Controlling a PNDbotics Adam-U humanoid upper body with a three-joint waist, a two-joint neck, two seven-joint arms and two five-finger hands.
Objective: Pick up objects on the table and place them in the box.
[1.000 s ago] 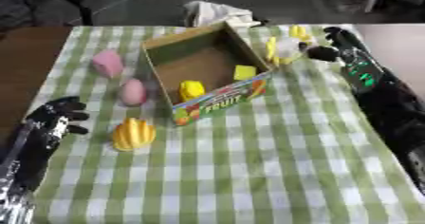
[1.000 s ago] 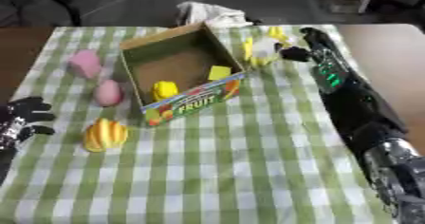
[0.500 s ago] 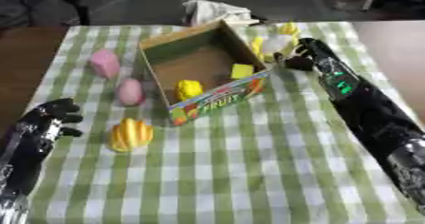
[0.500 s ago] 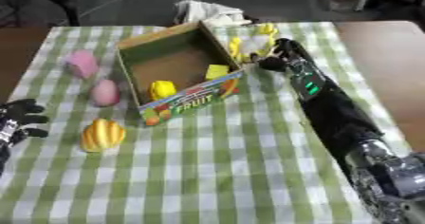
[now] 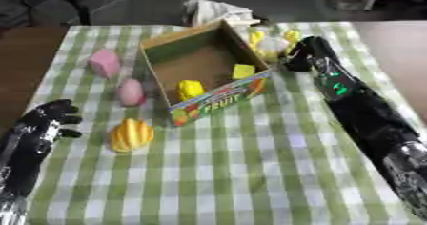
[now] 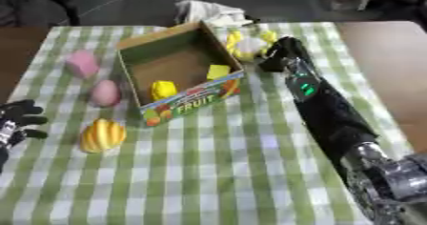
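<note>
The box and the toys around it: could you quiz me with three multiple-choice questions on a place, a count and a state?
1. Where is the right robot hand?
A. beside the box's right wall
B. on the orange ridged toy
C. off the table

2. How many yellow pieces lie inside the box?
A. none
B. two
C. five

3. What state is the box in?
A. shut
B. tipped over
C. open on top

A: it reaches next to the yellow and white items.
B: a yellow toy and a yellow block.
C: its floor shows.
</note>
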